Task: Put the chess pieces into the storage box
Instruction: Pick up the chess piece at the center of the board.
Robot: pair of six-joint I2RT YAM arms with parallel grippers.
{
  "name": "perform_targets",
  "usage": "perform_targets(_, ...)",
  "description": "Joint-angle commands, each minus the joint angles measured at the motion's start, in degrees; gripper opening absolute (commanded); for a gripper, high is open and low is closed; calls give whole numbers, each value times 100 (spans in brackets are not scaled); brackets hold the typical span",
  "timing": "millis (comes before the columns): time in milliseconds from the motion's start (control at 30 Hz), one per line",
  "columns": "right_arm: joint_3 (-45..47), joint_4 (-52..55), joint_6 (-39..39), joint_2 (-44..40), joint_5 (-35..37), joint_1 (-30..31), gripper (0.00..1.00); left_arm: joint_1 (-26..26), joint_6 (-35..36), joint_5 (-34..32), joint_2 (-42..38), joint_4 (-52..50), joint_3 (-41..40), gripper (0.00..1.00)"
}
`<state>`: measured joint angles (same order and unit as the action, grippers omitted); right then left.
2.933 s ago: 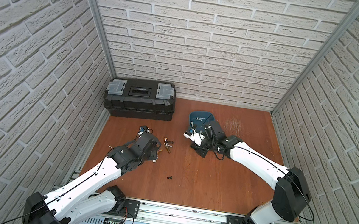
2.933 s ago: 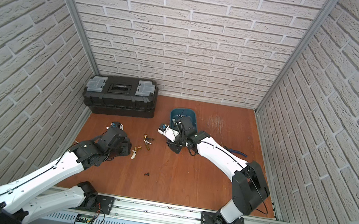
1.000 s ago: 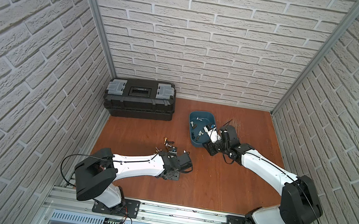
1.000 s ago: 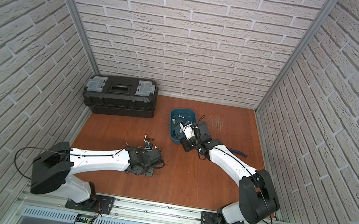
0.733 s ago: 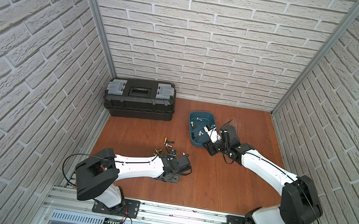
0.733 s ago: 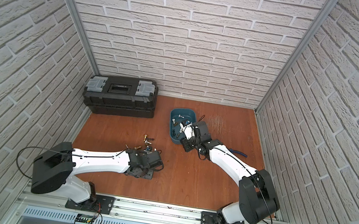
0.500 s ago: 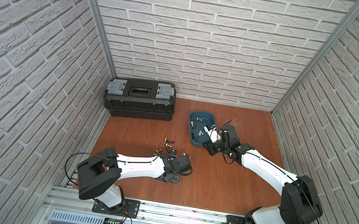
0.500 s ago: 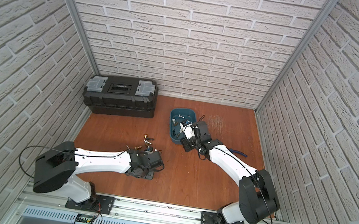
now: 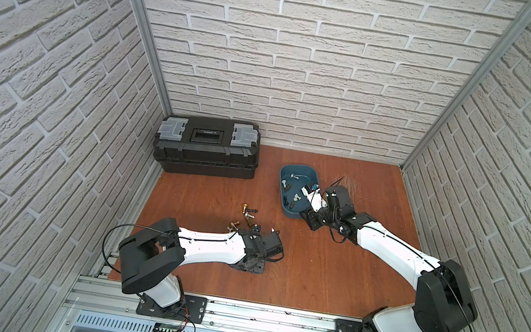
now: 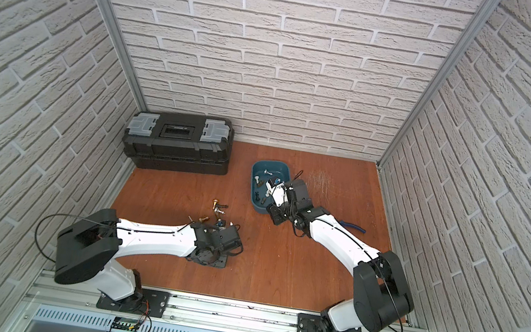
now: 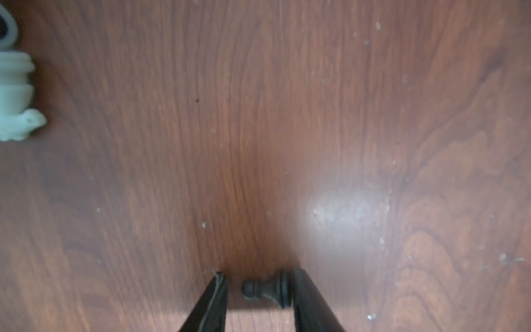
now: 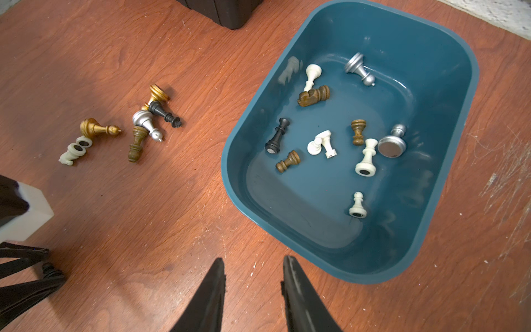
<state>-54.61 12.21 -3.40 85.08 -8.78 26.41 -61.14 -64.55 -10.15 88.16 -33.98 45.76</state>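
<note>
**Left gripper** [image 11: 258, 277]: my jaws stand apart, low over the table [image 11: 287, 115], either side of a black pawn [image 11: 267, 289] lying on its side. One jaw meets its base and a gap shows at its head, so it is not clamped. Judgement: the end-to-end hold follows from how the pawn lies, and the round head may slip.

**Right gripper** [image 12: 253, 260]: my jaws are apart and empty, above bare wood just beside the box [image 12: 416, 72]. Judgement: free for a pick.

**Box:** lidless and low-walled, so drops go in from above. About a dozen pieces [image 12: 366, 156] lie inside. Half a dozen more lie in a cluster [image 12: 143, 123] on the table nearby.
</note>
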Motion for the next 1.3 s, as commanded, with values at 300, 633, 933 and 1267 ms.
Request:
perform_targets(300,29,-136,23,58,43,6,37,-28,65,76,71,210,-110,28)
perform_targets(633,192,-244,85,-405,258,3,36,236,560,-381,-360,-276,535,26)
perform_targets(933,565,-388,204,-1319,1088,-104,33,1431,2348,-267,748,-416,2711,26)
perform_targets(1267,668,-357,349,-1490,1220,-389,32,2231,3541,358,3191,-310,5649,26)
